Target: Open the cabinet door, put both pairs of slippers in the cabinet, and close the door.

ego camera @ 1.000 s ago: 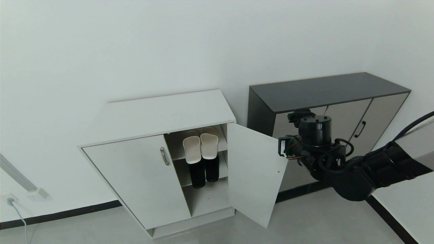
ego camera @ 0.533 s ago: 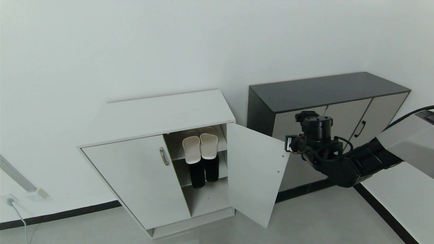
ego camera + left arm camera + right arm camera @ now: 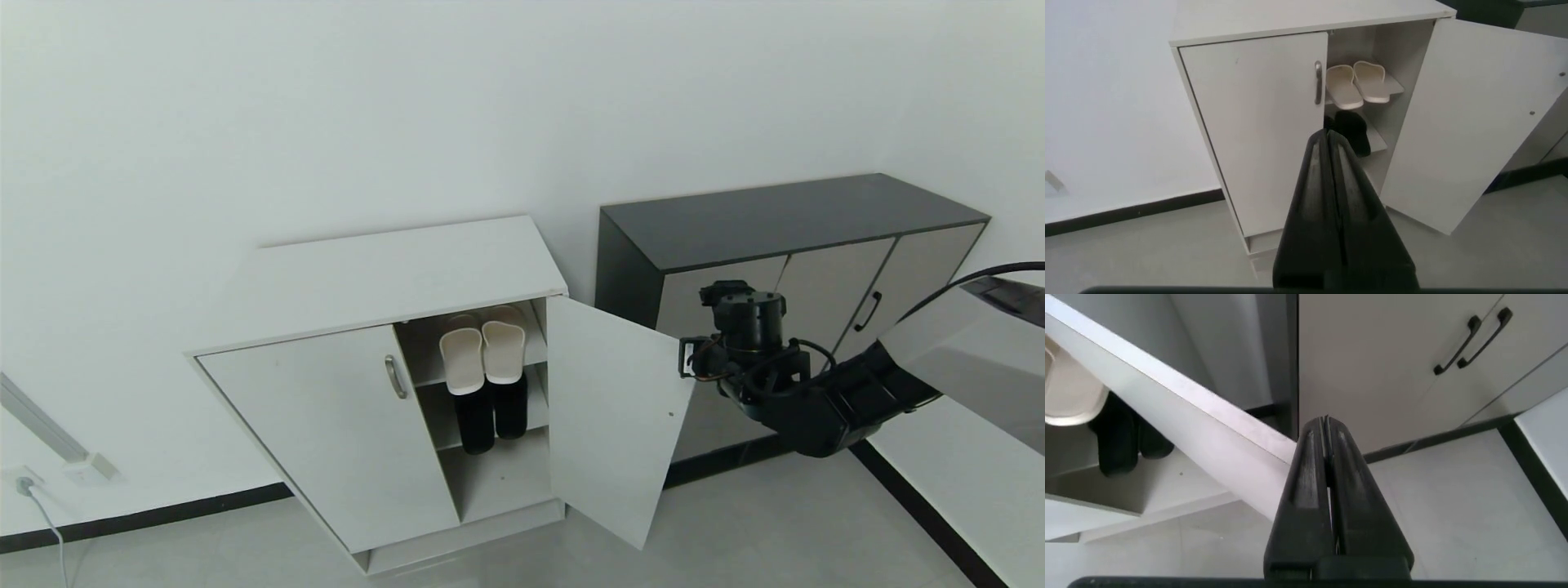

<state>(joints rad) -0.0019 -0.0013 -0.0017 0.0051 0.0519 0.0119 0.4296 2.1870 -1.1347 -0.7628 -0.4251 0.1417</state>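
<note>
**Head view.** White two-door laminate cabinet (image 3: 384, 278) against a white wall, with left door (image 3: 326, 425) shut and right door (image 3: 612, 416) swung wide open toward the robot's right. Small curved metal handle (image 3: 395, 376) at the left door's inner edge.

**Open half.** Pair of cream flat-soled slippers (image 3: 483, 353) side by side on the upper shelf, ends overhanging its front edge. Directly below, pair of black slippers (image 3: 488, 416) side by side on the middle shelf, likewise projecting forward.

**Right gripper** (image 3: 687, 361). Placed at the free edge of the open right door, on its outer side, near the door's upper part. Fingers pressed flat together, pinching nothing. Contact with the door not discernible. In the right wrist view, seen lying across the door's white edge.

**Left gripper** (image 3: 1328, 143). Held well apart from the cabinet front, pointed toward the seam between the shut left door and the open half. Fingers likewise pressed together, with nothing between them.

**Surroundings.** Low dark grey cabinet with black top and black bar handles (image 3: 800, 220), just beside the white cabinet on the robot's right. Wall socket with trailing cable (image 3: 24, 483), low on the wall at far left. Black skirting strip (image 3: 163, 514) along the foot of the wall, above a pale grey floor (image 3: 735, 531).
</note>
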